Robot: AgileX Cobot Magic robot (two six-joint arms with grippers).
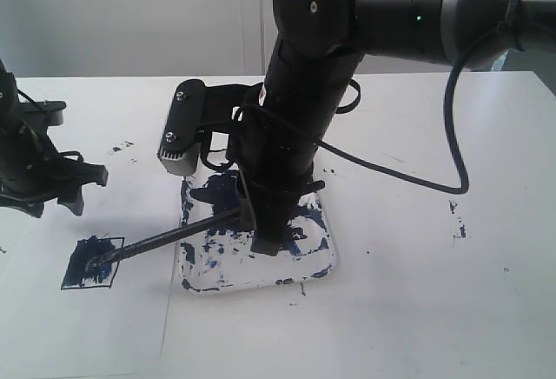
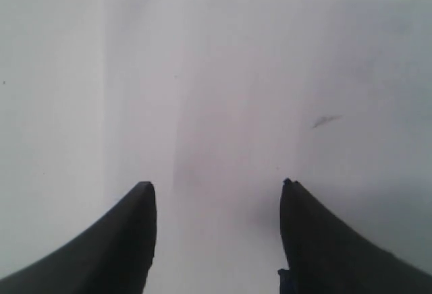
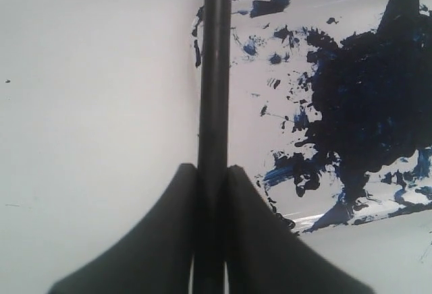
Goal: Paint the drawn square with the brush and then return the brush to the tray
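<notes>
Out front, the right gripper [image 1: 263, 244] hangs over the tray [image 1: 321, 270], brush [image 1: 165, 240] tip down on the drawn square [image 1: 91, 264]. Left wrist: left gripper [image 2: 216, 186] jaws spread above white surface [image 2: 216, 71]. Right wrist: jaws pinching the brush handle

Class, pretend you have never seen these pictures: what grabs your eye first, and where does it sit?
The bulky black right arm fills the middle of the exterior view, its right gripper clamped on the brush. The brush slants down to the drawn square at lower left, partly filled with navy paint. Under the arm lies the tray, blotched dark blue.
</notes>
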